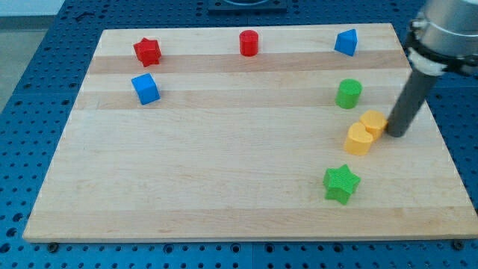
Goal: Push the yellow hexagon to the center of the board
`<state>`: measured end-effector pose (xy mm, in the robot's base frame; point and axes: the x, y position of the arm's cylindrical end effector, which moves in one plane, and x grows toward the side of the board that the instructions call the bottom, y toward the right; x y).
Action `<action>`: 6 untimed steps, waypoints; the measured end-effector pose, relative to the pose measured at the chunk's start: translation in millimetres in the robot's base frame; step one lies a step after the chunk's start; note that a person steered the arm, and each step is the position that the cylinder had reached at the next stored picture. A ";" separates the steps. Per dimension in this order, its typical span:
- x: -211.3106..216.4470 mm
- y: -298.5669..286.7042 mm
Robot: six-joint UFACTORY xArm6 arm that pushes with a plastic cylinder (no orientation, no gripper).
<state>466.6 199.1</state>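
While my tip [393,135] touches the right side of the yellow hexagon [373,122] near the board's [224,187] right edge, a second yellow block [358,139] sits against its lower left. There is no pincer, only the rod; no writing shows.

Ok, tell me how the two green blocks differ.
The green cylinder is round and sits above the two yellow blocks; the green star has points and lies below them, nearer the view's bottom. The cylinder is closer to my tip than the star. Both share the same green and stand free of other blocks.
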 end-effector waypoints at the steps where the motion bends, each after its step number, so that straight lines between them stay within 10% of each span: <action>1: 3.4 -51.8; 6: -30.8 -85.9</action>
<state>435.8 113.2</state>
